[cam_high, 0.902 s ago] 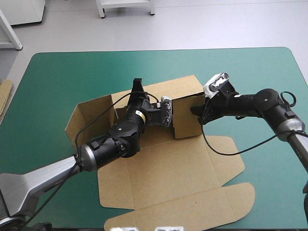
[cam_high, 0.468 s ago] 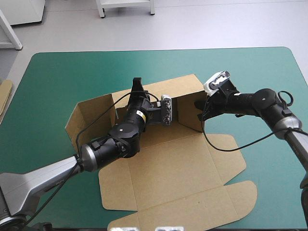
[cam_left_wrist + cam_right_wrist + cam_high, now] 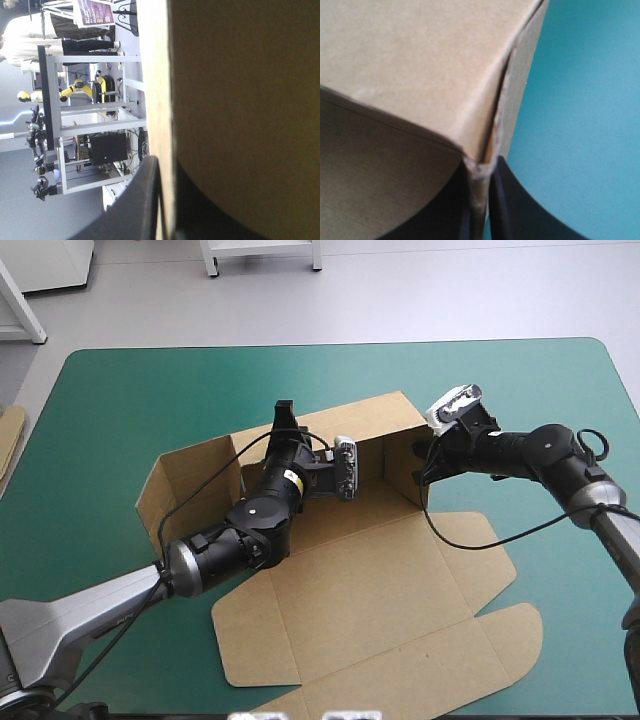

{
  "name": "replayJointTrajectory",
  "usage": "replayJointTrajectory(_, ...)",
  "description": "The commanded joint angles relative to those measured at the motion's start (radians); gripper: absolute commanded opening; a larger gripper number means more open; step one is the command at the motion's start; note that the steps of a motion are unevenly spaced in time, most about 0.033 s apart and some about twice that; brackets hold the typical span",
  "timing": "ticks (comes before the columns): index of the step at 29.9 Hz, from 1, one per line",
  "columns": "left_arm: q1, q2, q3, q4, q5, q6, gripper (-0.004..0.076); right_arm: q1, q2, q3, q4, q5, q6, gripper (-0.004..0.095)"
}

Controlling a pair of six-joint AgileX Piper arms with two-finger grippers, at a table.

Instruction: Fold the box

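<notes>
Here, the brown cut-cardboard box sits mid-table on the teal-green cover, its far walls raised and its lid panels lying flat toward the near edge. The left gripper has its black fingers clamped on the edge of a raised wall. The right gripper pinches the upright corner on the box's right, one finger inside, one outside.

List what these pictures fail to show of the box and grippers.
- Left wrist view: the table, blocked by the box wall that the left gripper pinches.
- High view: part of the box, behind that gripper's wrist.
- Right wrist view: most of the box, cut off beyond the corner the right gripper pinches.
</notes>
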Motion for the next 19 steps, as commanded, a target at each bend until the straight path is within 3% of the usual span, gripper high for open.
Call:
replayJointTrajectory(1, -0.009, -0.050, -0.029, 0.068, -0.077, -0.028, 0.0128, 0.007, -0.037, -0.029, 0.070, 0.074, -0.027, -0.0019)
replayJointTrajectory(5, -0.022, -0.084, -0.029, 0.050, -0.091, -0.033, 0.0307, 0.007, -0.037, -0.029, 0.095, 0.068, -0.027, -0.0019)
replayJointTrajectory(7, -0.038, -0.100, -0.029, 0.034, -0.096, -0.044, 0.0358, 0.007, -0.037, -0.029, 0.095, 0.061, -0.027, -0.0019)
replayJointTrajectory(19, -0.140, -0.148, -0.029, -0.283, -0.150, -0.021, 0.0365, 0.007, -0.039, -0.029, 0.093, 0.029, -0.009, -0.0019)
